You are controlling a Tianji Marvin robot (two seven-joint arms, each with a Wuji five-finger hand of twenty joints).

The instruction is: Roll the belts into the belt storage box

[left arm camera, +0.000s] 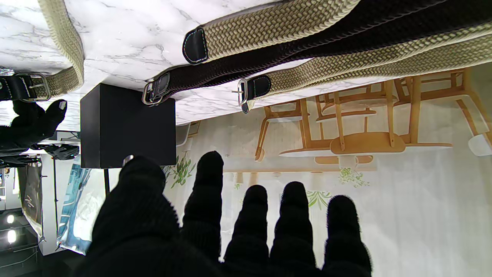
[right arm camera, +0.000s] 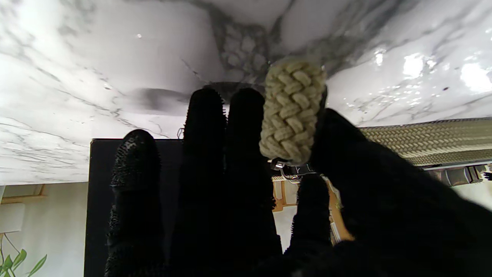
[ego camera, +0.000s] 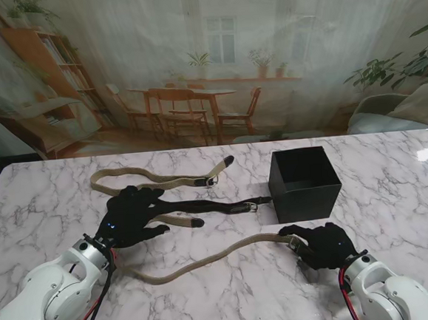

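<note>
Nearest tan belt [ego camera: 207, 262] lies unrolled on marble table [ego camera: 394, 190], long axis left-right, buckle end pinched in right hand [ego camera: 326, 244] beside black storage box [ego camera: 303, 183]. Box looks empty; rolling barely begun. Black belt [ego camera: 217, 205] and second tan belt [ego camera: 168, 183] wait, buckles toward box. Left hand [ego camera: 133, 215] spread flat, holding nothing.

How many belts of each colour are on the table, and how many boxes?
Beige belts: 2, the farther belt and the nearer belt
Black belt: 1
Black storage box: 1
Total: 4
</note>
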